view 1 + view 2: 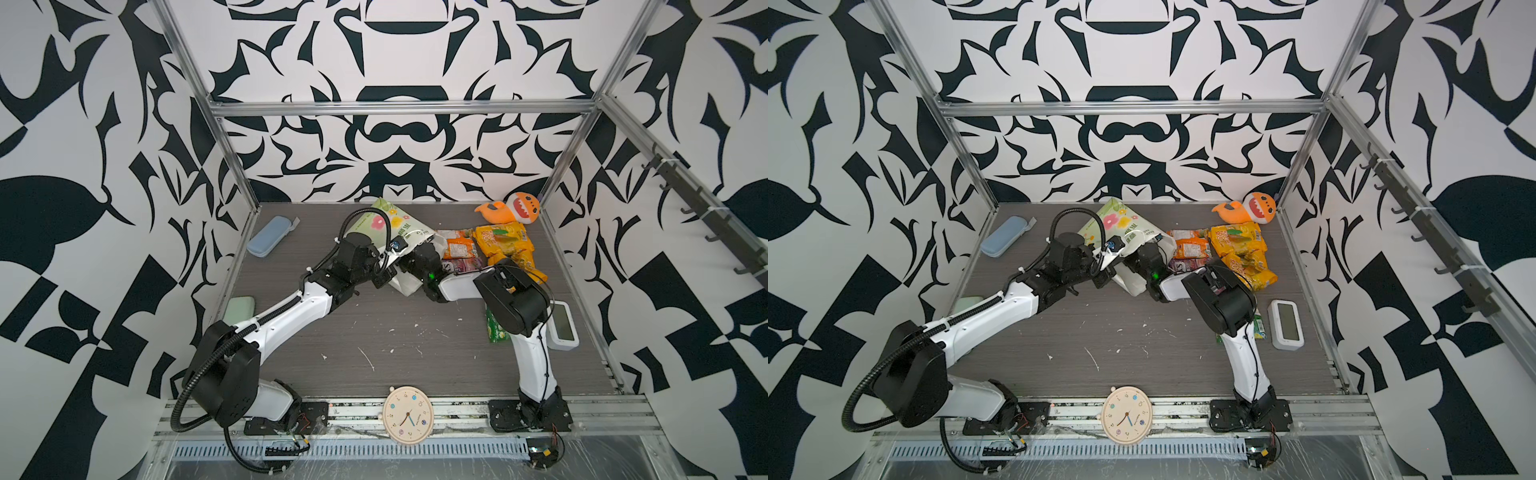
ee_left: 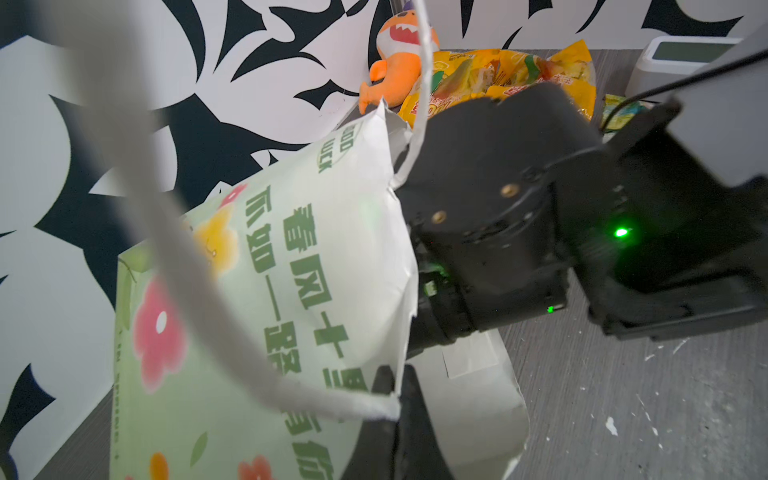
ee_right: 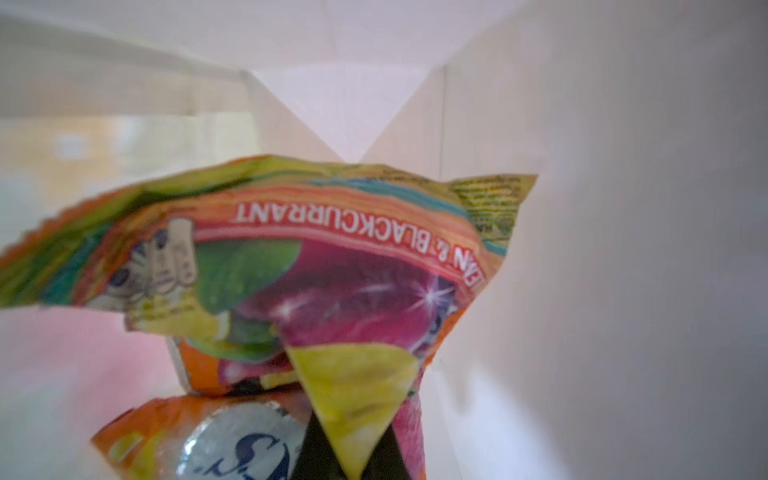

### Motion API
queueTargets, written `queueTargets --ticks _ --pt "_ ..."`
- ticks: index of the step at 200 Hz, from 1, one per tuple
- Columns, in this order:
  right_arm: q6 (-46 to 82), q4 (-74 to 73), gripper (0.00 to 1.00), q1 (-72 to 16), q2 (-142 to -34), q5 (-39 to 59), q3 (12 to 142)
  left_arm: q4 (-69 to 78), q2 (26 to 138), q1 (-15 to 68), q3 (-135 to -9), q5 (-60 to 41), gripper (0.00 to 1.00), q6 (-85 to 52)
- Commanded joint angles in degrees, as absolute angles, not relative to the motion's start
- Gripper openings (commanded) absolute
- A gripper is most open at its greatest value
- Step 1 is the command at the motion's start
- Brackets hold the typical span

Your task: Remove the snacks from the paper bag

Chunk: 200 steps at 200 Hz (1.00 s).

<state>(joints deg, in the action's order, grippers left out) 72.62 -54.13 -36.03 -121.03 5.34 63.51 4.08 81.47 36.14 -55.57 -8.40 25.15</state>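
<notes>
Several snacks lie outside the paper bag, just beside its open mouth: an orange packet, a purple packet and two yellow packets, with the plush shark beyond them in the corner. The bag lies on its side. The left gripper pinches its paper rim, and a white cord handle loops across that wrist view. The right gripper reaches inside the bag, pressed together on a corner of an orange-red packet, with white paper walls close around it. A green packet lies well apart from the bag, partly hidden under the right arm, near a white digital clock.
</notes>
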Motion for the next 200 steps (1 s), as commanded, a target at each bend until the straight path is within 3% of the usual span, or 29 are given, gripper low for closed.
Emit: queueTargets --ticks 1,96,200 --pt "71.31 -60.93 0.0 -36.22 -116.11 5.98 61.27 1.68 81.07 35.77 -54.89 -7.3 0.0 25.47" --pt "64.09 -54.52 0.0 -36.55 -103.73 7.28 49.6 -1.49 81.75 35.07 -57.62 -3.39 0.0 25.81" --pt "42.46 -28.54 0.0 -36.45 -79.08 8.74 44.91 -5.5 81.9 31.17 -62.25 1.53 0.0 23.53"
